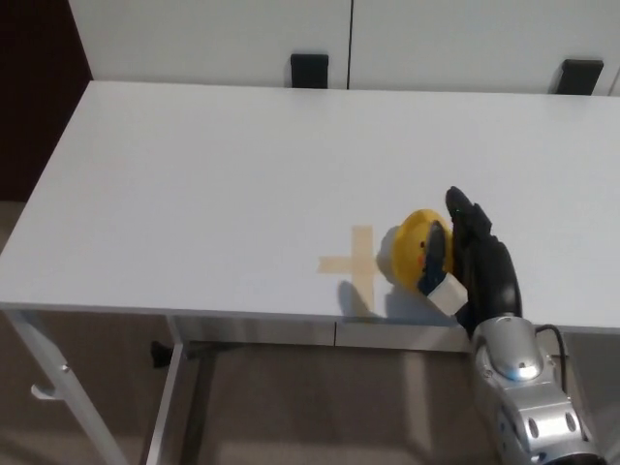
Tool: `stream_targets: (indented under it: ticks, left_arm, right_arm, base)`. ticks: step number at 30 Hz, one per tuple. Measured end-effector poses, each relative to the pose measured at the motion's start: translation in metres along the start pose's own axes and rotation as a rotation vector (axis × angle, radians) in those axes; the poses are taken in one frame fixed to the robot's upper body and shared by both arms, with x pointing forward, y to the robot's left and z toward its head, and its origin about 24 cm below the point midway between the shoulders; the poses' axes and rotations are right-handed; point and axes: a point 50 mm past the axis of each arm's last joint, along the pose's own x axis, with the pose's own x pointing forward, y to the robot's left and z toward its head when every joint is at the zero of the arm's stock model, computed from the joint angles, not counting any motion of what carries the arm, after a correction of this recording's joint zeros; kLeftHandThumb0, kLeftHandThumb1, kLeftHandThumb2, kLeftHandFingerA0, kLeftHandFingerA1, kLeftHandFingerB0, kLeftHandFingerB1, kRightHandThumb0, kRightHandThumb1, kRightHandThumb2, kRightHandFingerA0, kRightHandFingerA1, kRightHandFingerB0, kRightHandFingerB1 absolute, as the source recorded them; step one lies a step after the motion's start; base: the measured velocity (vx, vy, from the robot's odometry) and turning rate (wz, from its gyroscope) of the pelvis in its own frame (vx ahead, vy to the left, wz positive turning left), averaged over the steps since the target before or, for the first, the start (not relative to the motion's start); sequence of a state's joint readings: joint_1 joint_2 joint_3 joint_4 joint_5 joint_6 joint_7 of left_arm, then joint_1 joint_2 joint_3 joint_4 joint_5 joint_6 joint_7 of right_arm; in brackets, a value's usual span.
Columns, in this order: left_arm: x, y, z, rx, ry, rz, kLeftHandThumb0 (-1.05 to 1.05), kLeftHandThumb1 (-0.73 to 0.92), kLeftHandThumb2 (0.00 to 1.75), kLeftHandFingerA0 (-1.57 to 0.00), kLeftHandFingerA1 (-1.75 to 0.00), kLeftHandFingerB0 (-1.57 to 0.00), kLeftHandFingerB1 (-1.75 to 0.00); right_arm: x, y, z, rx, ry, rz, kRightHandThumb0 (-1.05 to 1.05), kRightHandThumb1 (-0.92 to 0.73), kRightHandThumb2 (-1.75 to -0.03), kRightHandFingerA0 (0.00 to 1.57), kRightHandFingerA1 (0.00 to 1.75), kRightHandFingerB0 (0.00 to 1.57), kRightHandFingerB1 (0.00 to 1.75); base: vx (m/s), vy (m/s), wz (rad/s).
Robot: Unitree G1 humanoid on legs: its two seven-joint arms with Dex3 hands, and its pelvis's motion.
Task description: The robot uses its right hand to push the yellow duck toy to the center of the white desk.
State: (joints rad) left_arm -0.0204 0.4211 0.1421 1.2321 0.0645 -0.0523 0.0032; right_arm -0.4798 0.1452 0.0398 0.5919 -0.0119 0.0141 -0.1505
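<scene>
Head view: the white table (213,174) fills most of the frame, its front edge running across the lower part. A tan tape cross (356,262) sits right of centre near that front edge. The yellow duck (417,249) is just right of the cross, overlapping the cross's right arm. The right hand (475,257) comes in from the lower right and presses against the duck's right side, its black fingers (461,215) holding the toy. A silver forearm (523,402) rises from the bottom right corner. Two black brackets (310,70) show along the table's far edge.
</scene>
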Motion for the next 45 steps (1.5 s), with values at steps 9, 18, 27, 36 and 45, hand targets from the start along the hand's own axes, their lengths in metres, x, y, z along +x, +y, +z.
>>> stream_targets:
  ticks: [9,18,27,36,45]
  left_arm:
    - [0.000,-0.001,0.000,0.006,0.000,-0.002,0.60,-0.38,1.75,-1.22,-1.05,-1.19,-1.03]
    - [0.000,-0.001,-0.002,0.015,0.004,-0.009,0.51,-0.46,1.71,-1.25,-1.05,-1.22,-1.13]
    - [-0.001,-0.002,-0.002,0.026,0.003,-0.017,0.70,-0.34,1.75,-1.19,-1.04,-1.23,-1.07]
    - [-0.001,-0.002,-0.005,0.029,0.010,-0.018,0.70,-0.37,1.75,-1.17,-1.03,-1.21,-1.08]
    - [-0.003,-0.002,-0.012,0.033,0.024,-0.019,0.69,-0.39,1.75,-1.20,-1.04,-1.20,-1.07]
  right_arm:
    - [-0.002,0.017,0.000,-0.025,0.001,0.047,-0.83,-0.81,-1.24,0.00,0.26,0.01,0.17]
    - [-0.003,0.029,0.000,-0.014,0.001,0.074,-0.92,-0.85,-1.26,0.00,0.21,0.02,0.11]
    - [-0.006,0.041,0.001,-0.021,-0.001,0.105,-0.90,-0.92,-0.85,0.00,0.14,0.00,0.16]
    - [-0.006,0.033,0.002,-0.048,-0.017,0.085,-0.96,-0.92,-0.93,0.00,0.00,0.00,0.00]
    - [-0.006,-0.007,0.025,-0.160,-0.118,-0.106,-1.01,-0.92,-0.72,0.00,0.00,0.00,0.00]
  base:
    - [0.00,0.000,0.00]
    - [0.00,0.000,0.00]
    - [0.00,0.000,0.00]
    - [0.00,0.000,0.00]
    - [0.00,0.000,0.00]
